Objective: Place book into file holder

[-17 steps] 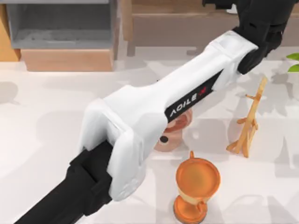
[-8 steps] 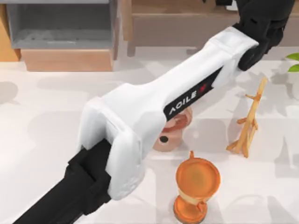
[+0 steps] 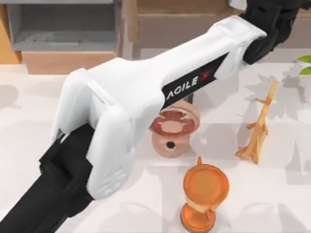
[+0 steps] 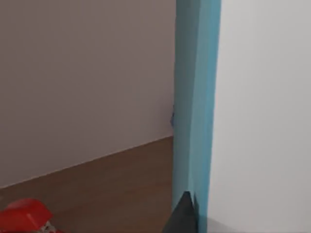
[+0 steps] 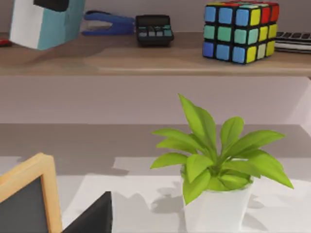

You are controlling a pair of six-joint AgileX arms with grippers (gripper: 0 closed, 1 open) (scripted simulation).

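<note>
top: overhead, looking down | wrists: close, both see book (image 4: pixel 197 97)

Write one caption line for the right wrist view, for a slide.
Green potted plant on the table below a wooden shelf holding a Rubik's cube, calculator, blue stapler.

File holder (image 3: pixel 68 34) cut by top edge, pink fan (image 3: pixel 172 128) partly under left arm
</note>
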